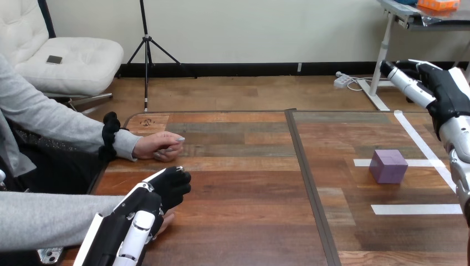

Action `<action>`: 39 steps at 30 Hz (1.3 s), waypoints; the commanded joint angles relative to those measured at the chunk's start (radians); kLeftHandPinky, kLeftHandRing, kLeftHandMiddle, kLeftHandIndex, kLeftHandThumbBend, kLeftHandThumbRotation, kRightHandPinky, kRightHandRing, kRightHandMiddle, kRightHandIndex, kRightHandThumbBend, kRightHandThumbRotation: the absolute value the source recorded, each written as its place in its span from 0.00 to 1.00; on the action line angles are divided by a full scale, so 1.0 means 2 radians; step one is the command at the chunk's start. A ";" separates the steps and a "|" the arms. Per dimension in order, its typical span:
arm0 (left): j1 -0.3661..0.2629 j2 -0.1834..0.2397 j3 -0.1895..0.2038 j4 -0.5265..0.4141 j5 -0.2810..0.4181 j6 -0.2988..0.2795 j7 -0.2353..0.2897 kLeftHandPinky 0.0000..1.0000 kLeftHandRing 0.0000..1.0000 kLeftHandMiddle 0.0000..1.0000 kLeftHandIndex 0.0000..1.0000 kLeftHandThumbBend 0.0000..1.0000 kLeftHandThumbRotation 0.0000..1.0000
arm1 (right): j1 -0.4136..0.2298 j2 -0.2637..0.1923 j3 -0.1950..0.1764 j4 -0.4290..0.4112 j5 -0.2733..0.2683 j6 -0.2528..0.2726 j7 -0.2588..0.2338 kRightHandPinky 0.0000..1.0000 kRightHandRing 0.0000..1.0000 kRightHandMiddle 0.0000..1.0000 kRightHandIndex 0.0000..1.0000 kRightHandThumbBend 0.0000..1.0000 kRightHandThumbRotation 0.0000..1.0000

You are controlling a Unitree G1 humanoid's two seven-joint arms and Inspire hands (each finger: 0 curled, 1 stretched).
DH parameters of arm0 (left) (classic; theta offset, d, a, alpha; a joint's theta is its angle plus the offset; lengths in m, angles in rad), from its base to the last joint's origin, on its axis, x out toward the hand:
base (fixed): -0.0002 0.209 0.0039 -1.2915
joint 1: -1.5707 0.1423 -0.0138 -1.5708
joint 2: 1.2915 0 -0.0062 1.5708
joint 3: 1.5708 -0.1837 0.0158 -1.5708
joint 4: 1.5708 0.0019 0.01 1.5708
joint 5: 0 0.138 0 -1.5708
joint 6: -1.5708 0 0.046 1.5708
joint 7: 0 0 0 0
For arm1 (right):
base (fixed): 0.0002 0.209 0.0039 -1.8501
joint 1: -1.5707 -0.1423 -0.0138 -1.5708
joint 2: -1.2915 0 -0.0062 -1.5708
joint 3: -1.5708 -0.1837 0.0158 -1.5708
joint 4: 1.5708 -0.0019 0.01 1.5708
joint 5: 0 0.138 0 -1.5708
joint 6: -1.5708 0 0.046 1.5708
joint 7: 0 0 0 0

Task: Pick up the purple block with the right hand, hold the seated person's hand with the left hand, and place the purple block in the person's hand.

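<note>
The robot's left hand (166, 188) is raised above the near left of the worktop (249, 221), its white-shelled back turned up, hiding most of the person's nearer hand (165, 221), of which just a sliver shows below and beside it. The two look to be touching, but I cannot tell whether the left hand grips that hand or merely touches it. Farther back along the left edge, the person's farther hand (158, 147) lies loosely curled on the wood, apart from the robot's hand. The right hand (443, 88) is raised at the far right, above the worktop, its fingers stretched out toward the left and holding nothing. The purple block (388, 165) stands on the worktop's right half among white tape strips (415, 209), below and to the left of the right hand and well apart from it.
</note>
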 commanded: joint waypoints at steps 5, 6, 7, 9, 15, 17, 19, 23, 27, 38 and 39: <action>-0.028 -0.002 0.004 -0.012 -0.006 -0.005 -0.003 0.85 0.83 0.81 0.77 0.49 0.83 | -0.029 -0.023 0.026 0.000 -0.027 0.003 -0.010 0.80 0.89 0.89 0.84 0.81 0.62; -0.028 -0.002 0.004 -0.012 -0.005 -0.005 -0.003 0.85 0.82 0.81 0.77 0.50 0.83 | -0.029 -0.024 0.029 0.000 -0.031 0.002 -0.011 0.79 0.88 0.89 0.84 0.81 0.61; -0.028 -0.002 0.005 -0.012 -0.005 -0.005 -0.003 0.85 0.82 0.81 0.77 0.50 0.83 | -0.028 -0.025 0.030 0.000 -0.034 0.001 -0.011 0.78 0.87 0.88 0.84 0.81 0.61; -0.028 -0.002 0.005 -0.013 -0.004 -0.006 -0.003 0.85 0.82 0.81 0.77 0.50 0.83 | -0.028 -0.027 0.039 0.000 -0.044 0.004 -0.012 0.76 0.86 0.87 0.84 0.82 0.61; -0.026 -0.001 0.005 -0.016 -0.004 -0.002 -0.003 0.83 0.82 0.80 0.77 0.51 0.83 | -0.027 -0.031 0.058 0.003 -0.066 0.014 -0.015 0.72 0.83 0.86 0.84 0.87 0.60; -0.027 -0.002 0.005 -0.017 -0.005 -0.001 -0.003 0.83 0.82 0.81 0.77 0.51 0.83 | -0.026 -0.031 0.063 0.003 -0.072 0.017 -0.015 0.71 0.83 0.86 0.84 0.88 0.60; -0.027 -0.002 0.005 -0.016 -0.005 -0.002 -0.003 0.82 0.82 0.80 0.77 0.51 0.82 | -0.025 -0.031 0.066 0.004 -0.075 0.019 -0.015 0.71 0.83 0.86 0.84 0.90 0.59; -0.028 -0.004 0.005 -0.013 -0.004 -0.006 -0.003 0.81 0.81 0.80 0.76 0.50 0.82 | -0.020 -0.029 0.075 0.004 -0.084 0.024 -0.018 0.71 0.83 0.86 0.85 0.93 0.59; -0.028 -0.005 0.005 -0.012 -0.003 -0.009 -0.003 0.80 0.81 0.80 0.76 0.50 0.83 | -0.015 -0.028 0.081 0.005 -0.092 0.026 -0.023 0.70 0.82 0.84 0.85 0.96 0.59; -0.026 -0.002 0.006 -0.014 -0.007 -0.009 -0.007 0.78 0.81 0.80 0.75 0.49 0.84 | -0.001 -0.024 0.089 0.010 -0.098 0.025 -0.025 0.69 0.82 0.85 0.84 1.00 0.55; -0.026 -0.002 0.007 -0.015 -0.007 -0.008 -0.007 0.78 0.81 0.80 0.75 0.50 0.84 | -0.001 -0.024 0.090 0.010 -0.098 0.025 -0.025 0.69 0.82 0.85 0.84 1.00 0.55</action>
